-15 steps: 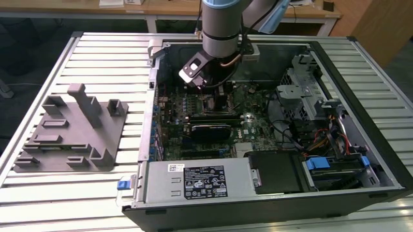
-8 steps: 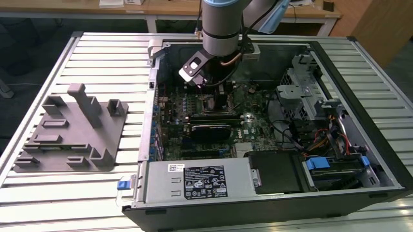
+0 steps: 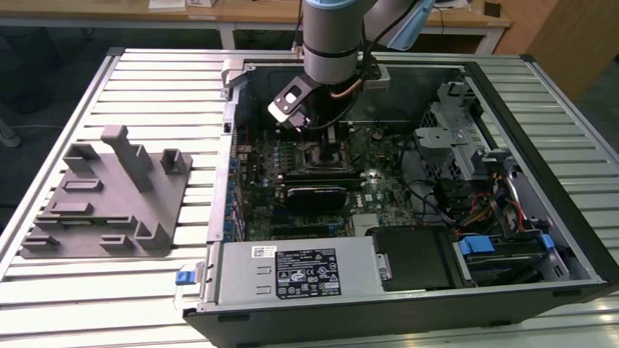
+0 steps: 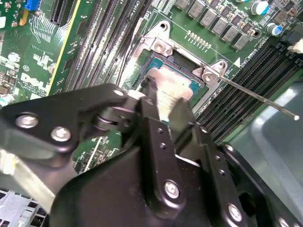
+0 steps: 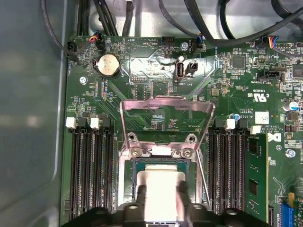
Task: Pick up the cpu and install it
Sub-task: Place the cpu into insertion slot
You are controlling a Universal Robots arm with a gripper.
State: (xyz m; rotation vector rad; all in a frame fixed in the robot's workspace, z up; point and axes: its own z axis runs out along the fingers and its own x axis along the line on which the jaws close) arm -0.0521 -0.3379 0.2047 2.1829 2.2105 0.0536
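The gripper (image 5: 162,196) is partly open and still closing above the cpu (image 5: 161,177), not holding it; the cpu lies below its fingertips, in the open socket (image 5: 134,165). The socket's metal lid (image 5: 165,106) stands raised just beyond the fingertips.

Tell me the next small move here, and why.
Probably closing the empty fingers, staying in place above the cpu. The gripper is not holding the cpu, which already lies in the open socket with the load plate swung back; whether the chip is seated yet cannot be told.
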